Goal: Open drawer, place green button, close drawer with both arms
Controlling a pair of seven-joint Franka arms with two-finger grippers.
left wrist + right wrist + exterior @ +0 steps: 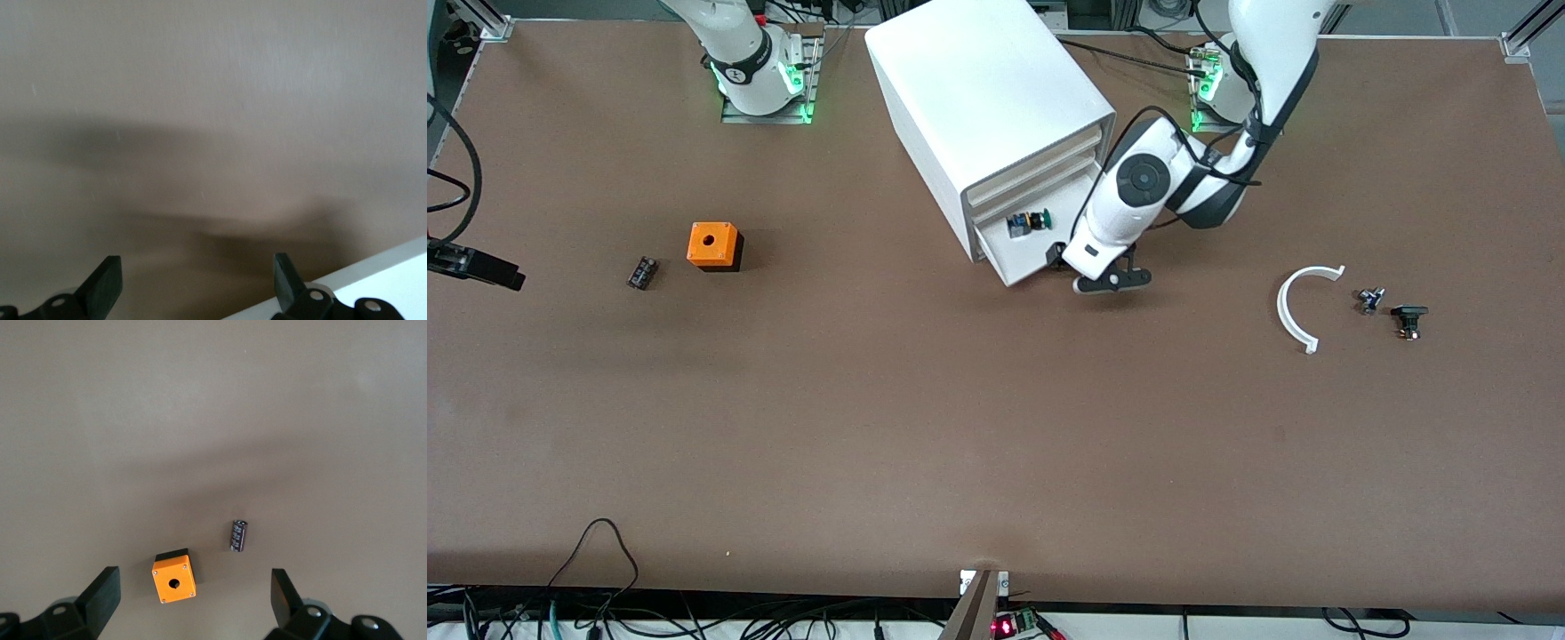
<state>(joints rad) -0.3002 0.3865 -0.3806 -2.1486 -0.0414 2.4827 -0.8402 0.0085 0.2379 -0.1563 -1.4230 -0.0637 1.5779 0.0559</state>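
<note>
Inside open drawer (1024,253), button (1029,220), left tool (1100,270) at edge

Green-capped button (1030,221) inside open bottom drawer (1021,255)

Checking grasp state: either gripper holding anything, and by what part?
Nothing held. Left gripper is open by the drawer, button inside. Right gripper is open over the table.

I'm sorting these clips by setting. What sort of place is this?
Likely a robotics lab bench: two arms bolted to a brown table, a white drawer cabinet, an orange cube, and loose cables along the edge.
</note>
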